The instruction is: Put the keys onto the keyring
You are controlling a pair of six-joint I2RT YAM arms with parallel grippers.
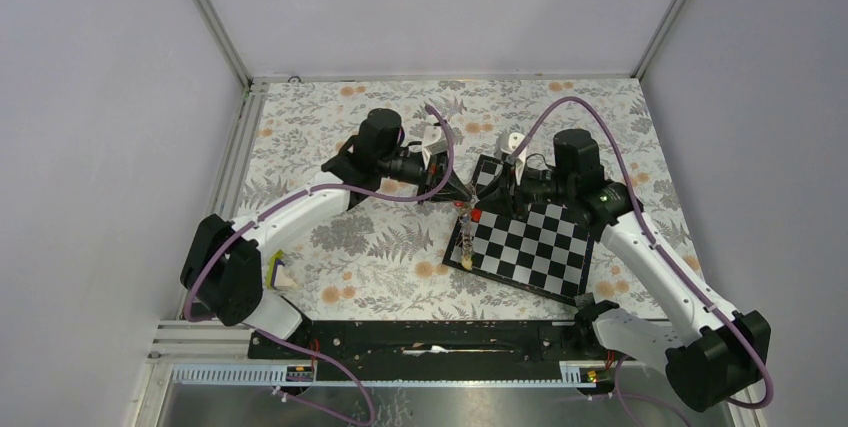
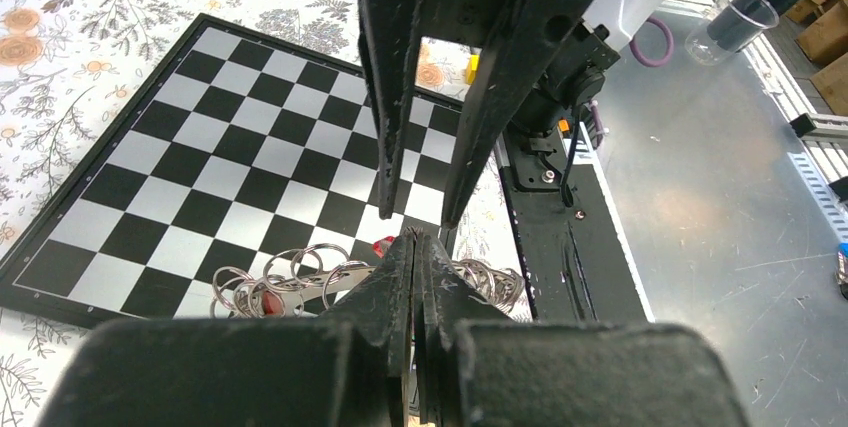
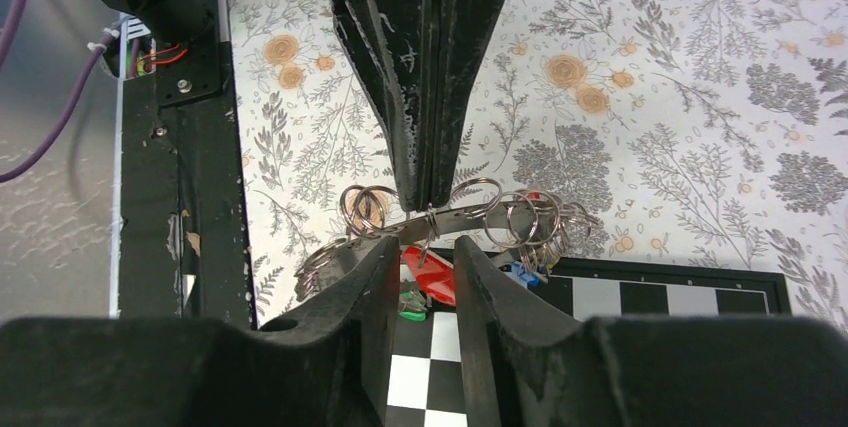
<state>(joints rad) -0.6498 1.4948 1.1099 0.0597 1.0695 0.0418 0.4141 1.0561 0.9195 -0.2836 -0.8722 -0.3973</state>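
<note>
My right wrist camera shows what the top view blurs: my left gripper (image 3: 420, 197) is clenched on the keyring (image 3: 462, 215), with small rings (image 3: 365, 205) strung along it. A red key (image 3: 432, 279), green key (image 3: 408, 303) and blue key (image 3: 515, 272) hang below. My right gripper (image 3: 426, 245) is parted just under the keyring, gripping nothing. From above, both arms reach in level and meet over the chessboard's (image 1: 545, 247) left edge.

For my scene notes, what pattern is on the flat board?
Black and white checks on the board, clearest in the left wrist view.
</note>
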